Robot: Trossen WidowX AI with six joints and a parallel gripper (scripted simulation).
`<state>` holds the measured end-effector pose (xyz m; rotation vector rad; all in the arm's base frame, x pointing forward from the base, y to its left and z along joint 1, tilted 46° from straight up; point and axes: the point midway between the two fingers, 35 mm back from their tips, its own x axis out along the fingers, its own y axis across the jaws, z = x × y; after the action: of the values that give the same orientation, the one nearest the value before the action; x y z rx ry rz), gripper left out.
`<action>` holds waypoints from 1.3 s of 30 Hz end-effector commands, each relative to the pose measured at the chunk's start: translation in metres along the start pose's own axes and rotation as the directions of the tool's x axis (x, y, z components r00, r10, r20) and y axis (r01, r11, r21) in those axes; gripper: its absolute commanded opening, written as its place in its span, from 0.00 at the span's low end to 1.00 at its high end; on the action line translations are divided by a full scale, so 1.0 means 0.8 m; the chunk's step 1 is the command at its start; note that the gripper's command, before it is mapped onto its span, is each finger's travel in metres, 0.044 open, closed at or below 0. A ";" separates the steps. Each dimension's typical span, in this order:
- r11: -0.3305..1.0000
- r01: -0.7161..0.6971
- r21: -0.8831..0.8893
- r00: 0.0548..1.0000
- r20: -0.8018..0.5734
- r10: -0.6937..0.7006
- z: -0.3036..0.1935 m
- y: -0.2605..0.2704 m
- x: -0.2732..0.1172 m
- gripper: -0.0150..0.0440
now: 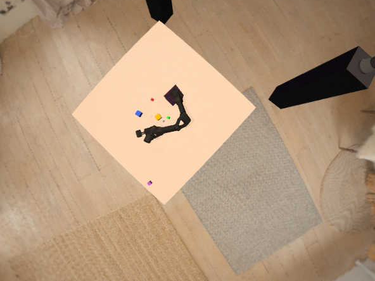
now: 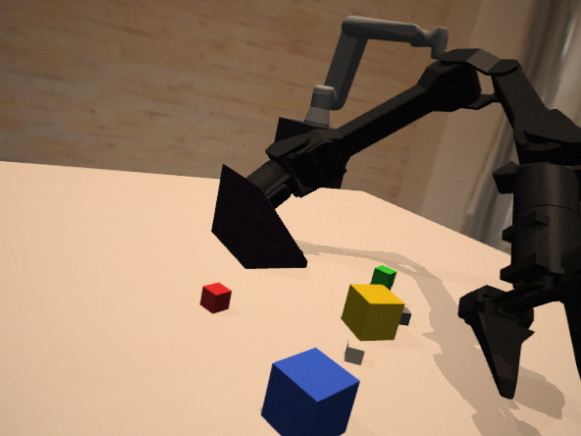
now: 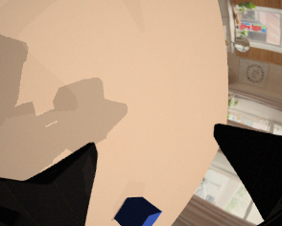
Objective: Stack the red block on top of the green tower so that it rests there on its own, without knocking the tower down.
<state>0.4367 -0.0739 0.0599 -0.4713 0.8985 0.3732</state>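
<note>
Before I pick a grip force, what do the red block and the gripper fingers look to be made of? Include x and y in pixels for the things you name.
Red block [image 1: 152,99] [image 2: 215,298]: perhaps painted wood or plastic, matte; its faces are evenly coloured, without visible grain or glare.
Gripper fingers: likely dark plastic, though coated metal is possible; black, dull, without bright highlights.

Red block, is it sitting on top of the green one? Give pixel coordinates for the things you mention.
No, the red block [image 1: 152,99] [image 2: 216,298] sits on the table, apart from the green one [image 1: 168,118] [image 2: 384,277].

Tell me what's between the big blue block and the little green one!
The yellow block and a tiny pale gray piece lie between them, as the top view shows.
</note>
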 end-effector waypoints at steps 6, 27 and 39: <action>0.977 -0.159 0.142 0.969 -0.167 0.182 -0.141 0.000 0.005 1.00; 0.653 -0.491 0.577 0.794 -0.013 0.608 -0.344 0.100 -0.067 1.00; 0.539 -0.560 0.629 0.755 0.119 0.645 -0.359 0.127 -0.088 1.00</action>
<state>0.1593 -0.1533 -0.0594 0.4876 1.2520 0.6346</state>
